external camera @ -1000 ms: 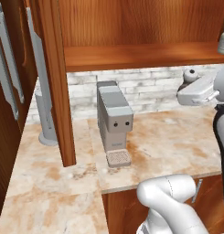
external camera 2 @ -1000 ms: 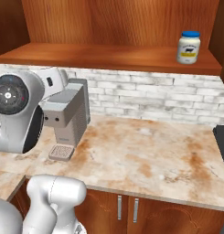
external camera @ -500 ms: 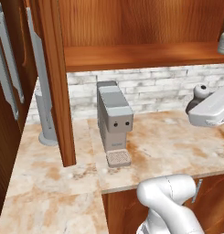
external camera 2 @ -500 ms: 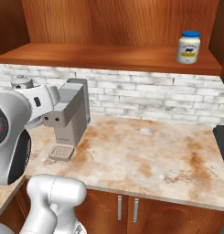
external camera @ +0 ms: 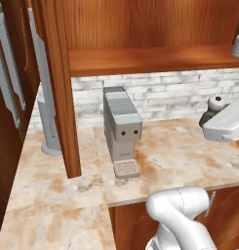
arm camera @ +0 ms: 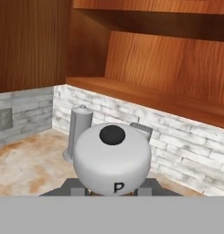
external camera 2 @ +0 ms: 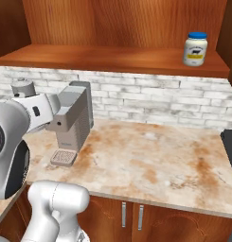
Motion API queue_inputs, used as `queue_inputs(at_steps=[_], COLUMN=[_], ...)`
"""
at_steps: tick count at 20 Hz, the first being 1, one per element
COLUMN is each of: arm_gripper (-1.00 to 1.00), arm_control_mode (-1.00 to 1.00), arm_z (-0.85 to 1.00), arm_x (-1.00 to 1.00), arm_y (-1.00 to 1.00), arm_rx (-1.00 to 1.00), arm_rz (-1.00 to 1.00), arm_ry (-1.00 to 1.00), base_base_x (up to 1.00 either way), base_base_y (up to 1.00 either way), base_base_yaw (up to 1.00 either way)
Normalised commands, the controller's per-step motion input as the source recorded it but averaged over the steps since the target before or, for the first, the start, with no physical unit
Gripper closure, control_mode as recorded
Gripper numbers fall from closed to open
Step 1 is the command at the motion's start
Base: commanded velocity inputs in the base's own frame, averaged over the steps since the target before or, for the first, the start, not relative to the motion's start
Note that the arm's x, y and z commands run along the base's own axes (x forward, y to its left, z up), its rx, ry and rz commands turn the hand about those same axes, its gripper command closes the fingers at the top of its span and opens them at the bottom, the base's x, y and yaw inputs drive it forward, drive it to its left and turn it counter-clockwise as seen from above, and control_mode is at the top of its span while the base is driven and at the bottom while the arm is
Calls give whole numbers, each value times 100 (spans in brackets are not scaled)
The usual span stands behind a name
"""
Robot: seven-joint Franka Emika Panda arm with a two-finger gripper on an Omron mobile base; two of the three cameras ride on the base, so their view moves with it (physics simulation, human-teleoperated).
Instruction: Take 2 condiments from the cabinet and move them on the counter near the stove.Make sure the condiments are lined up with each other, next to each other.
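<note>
claw [arm camera: 112, 189]: clamped on the shaker [arm camera: 112, 158], silvery cap up | white jar [external camera 2: 195, 48]: upright at the shelf's [external camera 2: 112, 59] right end | coffee machine [external camera 2: 73, 123]: on the table [external camera 2: 150, 160], by the back wall

white jar [external camera 2: 195, 49] blue-lidded, silvery shaker cap [arm camera: 112, 159], rust-blotched beige counter [external camera 2: 150, 165]

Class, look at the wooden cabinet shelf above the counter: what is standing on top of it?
One white jar with a blue lid stands near the right end of the shelf. The left base view's edge cuts the jar off, so its label shows only from the right.
</note>
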Motion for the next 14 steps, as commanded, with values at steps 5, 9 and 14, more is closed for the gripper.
queue_inputs(at_steps=[5, 9, 14], arm_gripper=[100, 100, 100], arm_control_mode=[100, 100, 100], arm_z=[0, 0, 0], arm_x=[0, 0, 0], arm_y=[0, 0, 0], arm_rx=[0, 0, 0], arm_rz=[0, 0, 0], arm_ry=[0, 0, 0], base_base_x=[-15, -31, -45], base_base_y=[-3, 0, -14], base_base_yaw=[0, 0, 0])
